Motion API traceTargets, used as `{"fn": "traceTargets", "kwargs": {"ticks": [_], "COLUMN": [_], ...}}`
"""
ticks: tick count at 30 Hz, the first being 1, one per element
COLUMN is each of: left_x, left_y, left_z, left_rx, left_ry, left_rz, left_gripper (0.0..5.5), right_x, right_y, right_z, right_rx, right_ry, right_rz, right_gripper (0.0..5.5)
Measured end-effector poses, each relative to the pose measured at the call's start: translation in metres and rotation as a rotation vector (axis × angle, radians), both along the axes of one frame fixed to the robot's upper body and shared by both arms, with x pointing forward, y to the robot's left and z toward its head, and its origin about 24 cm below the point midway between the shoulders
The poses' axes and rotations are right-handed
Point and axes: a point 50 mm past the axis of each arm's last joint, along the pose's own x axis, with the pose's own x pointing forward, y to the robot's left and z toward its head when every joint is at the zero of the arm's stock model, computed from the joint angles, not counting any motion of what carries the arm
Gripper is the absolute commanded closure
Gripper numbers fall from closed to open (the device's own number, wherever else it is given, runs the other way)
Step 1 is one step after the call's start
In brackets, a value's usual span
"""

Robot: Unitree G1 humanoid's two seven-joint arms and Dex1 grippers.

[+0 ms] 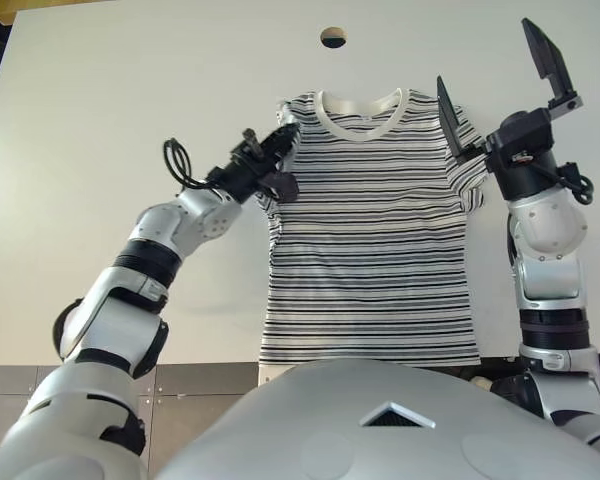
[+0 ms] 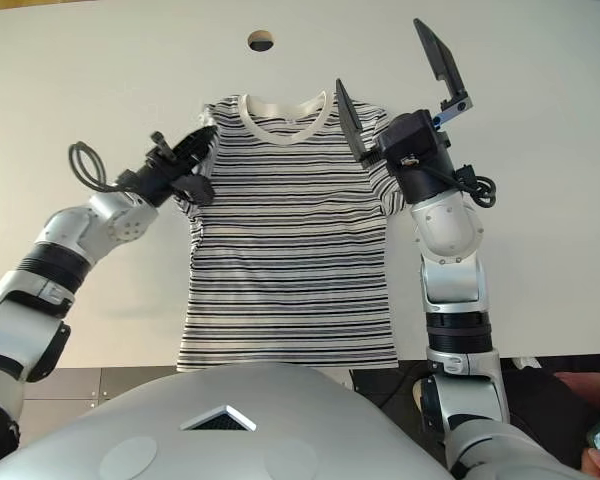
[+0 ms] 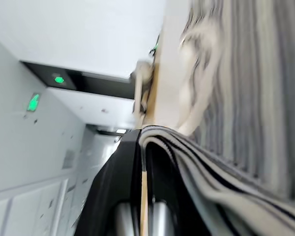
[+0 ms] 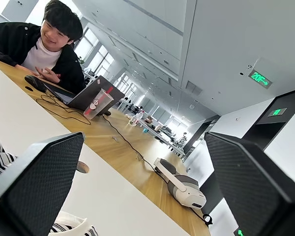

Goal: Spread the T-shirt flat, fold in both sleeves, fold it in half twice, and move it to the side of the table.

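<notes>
One striped T-shirt [image 1: 370, 240] lies flat mid-table, collar toward the far side and hem right at the near edge of the white table [image 1: 90, 110]. The left gripper [image 1: 285, 135] is clamped on the left sleeve [image 3: 206, 172] (striped cloth sits between its fingers). The right gripper [image 1: 485, 55] hangs above the right sleeve [image 1: 472, 185], jaws spread wide, holding nothing. Bare tabletop lies on both sides, and a round hole [image 1: 332, 37] sits beyond the collar.

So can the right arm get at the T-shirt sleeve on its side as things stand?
Probably yes. The right gripper hangs open just above that sleeve, which lies flat on the table with nothing over it. The left gripper is clamped on the left sleeve, out of the way.
</notes>
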Motion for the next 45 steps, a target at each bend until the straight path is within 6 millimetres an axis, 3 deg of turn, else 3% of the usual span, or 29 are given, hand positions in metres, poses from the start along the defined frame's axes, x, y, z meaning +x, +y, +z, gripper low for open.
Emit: {"fn": "traceTargets", "kwargs": {"ticks": [5,10,14,17,19,23,27,35,45], "left_x": [-0.001,0.011,0.014,0.009,0.003,-0.003,-0.007,-0.006,-0.008], "left_y": [-0.020,-0.014,-0.019,-0.026,-0.024,-0.010,-0.006,0.004,0.008], "left_z": [-0.007,0.003,0.025,0.045,0.054,0.060,0.061,0.064,0.059], "left_rx": [-0.027,-0.080,-0.215,-0.433,-0.520,-0.594,-0.594,-0.583,-0.588], "left_ry": [0.030,-0.001,-0.055,-0.064,-0.052,-0.056,-0.054,-0.062,-0.050], "left_rz": [-0.009,0.082,0.089,0.067,0.057,0.103,0.108,0.150,0.183], "left_gripper": [4.18,3.45,2.65,2.65,2.65,2.65,2.65,2.65,2.65], "right_x": [0.004,0.018,0.046,0.065,0.070,0.062,0.061,0.033,0.039], "right_y": [-0.004,-0.026,-0.080,-0.114,-0.123,-0.128,-0.128,-0.112,-0.111], "right_z": [-0.011,-0.024,-0.027,-0.027,-0.044,-0.079,-0.071,-0.063,-0.072], "right_rx": [0.003,-0.069,-0.394,-0.724,-0.929,-1.180,-1.240,-1.225,-1.205], "right_ry": [0.036,0.065,0.032,0.047,0.121,0.295,0.320,0.335,0.304], "right_rz": [-0.022,-0.124,-0.348,-0.467,-0.458,-0.312,-0.158,0.100,0.014], "right_gripper": [1.02,1.02,1.02,1.02,1.02,1.02,1.02,1.02,1.02]}}
